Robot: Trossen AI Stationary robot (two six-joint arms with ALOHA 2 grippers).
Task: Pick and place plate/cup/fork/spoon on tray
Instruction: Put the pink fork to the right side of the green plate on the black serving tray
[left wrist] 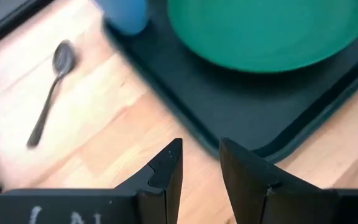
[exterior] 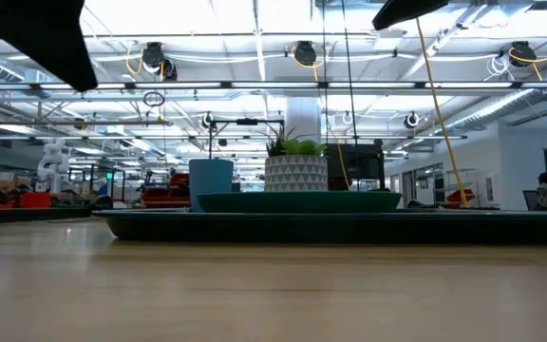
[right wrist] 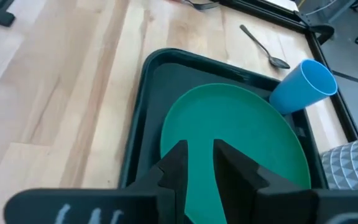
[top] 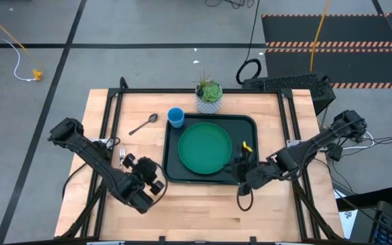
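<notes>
High view. The tray (top: 171,136) sits mid-table with the green plate (top: 205,148) lying flat inside it. The blue cup (top: 175,117) stands upright at the tray's far left corner; whether it is on the rim or just off it cannot be told from here. The spoon (top: 142,124) lies on bare wood left of the cup, apart from the tray. A potted plant (top: 209,96) stands just behind the tray's far edge. A small yellow-tipped piece (top: 246,145) shows at the tray's right rim, beside the right gripper (top: 240,166); too small to identify. The left gripper (top: 156,178) hangs over bare wood near the tray's front left corner.

Low view. Tray (exterior: 349,224) edge-on, plate (exterior: 297,200) on it, cup (exterior: 211,178) and plant pot (exterior: 295,173) behind. Dark arm parts at the top corners only.

Left wrist view. Left gripper (left wrist: 200,163) fingers narrowly parted, nothing between them, over wood just short of the tray (left wrist: 229,112) rim. Plate (left wrist: 266,31), cup (left wrist: 124,14) and spoon (left wrist: 50,87) lie beyond.

Right wrist view. Right gripper (right wrist: 199,160) fingers narrowly parted, empty, above the plate (right wrist: 235,137) edge. Cup (right wrist: 303,84) stands at the tray (right wrist: 143,118) corner beside the plate; spoon (right wrist: 263,45) on wood beyond.
</notes>
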